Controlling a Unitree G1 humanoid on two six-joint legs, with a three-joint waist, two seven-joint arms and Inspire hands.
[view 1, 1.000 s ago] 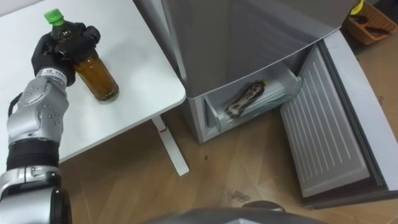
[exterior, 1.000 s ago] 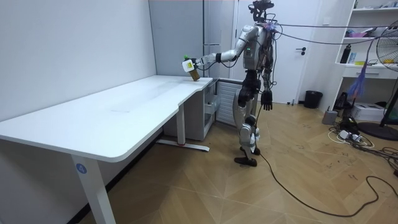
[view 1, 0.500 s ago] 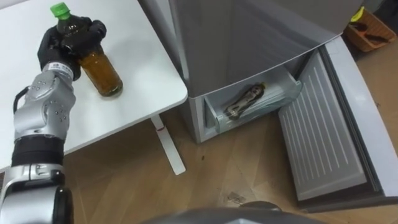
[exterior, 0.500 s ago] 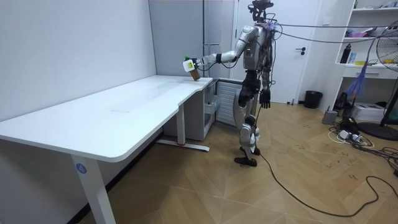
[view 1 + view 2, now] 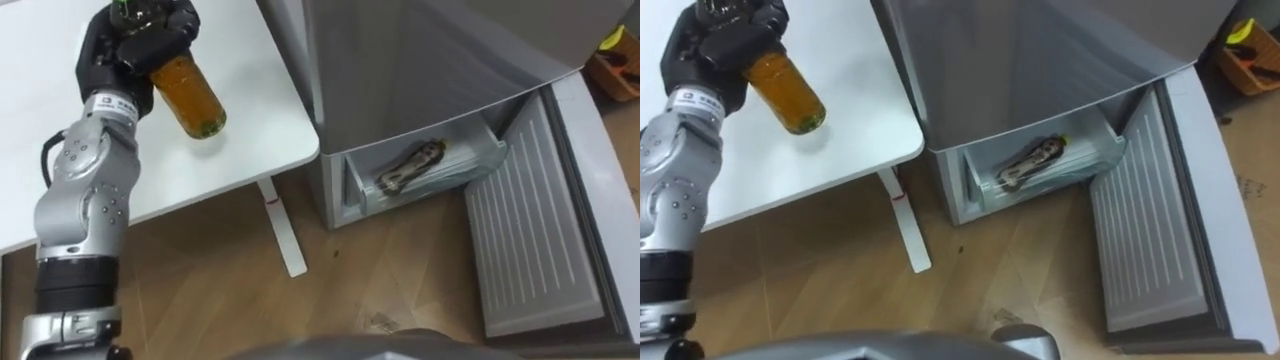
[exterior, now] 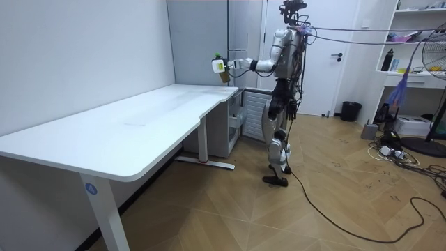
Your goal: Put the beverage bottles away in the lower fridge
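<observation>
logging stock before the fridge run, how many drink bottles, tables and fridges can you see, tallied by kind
drink bottles: 2, the amber bottle in the left hand and a second bottle lying in the open drawer
tables: 1, the white table
fridges: 1, the grey fridge
total: 4

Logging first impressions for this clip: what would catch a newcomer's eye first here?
The left robot hand, at upper left, grips a tilted bottle of amber drink above the white table. To the right, the fridge has its lower door open, with another bottle lying in its drawer.
</observation>
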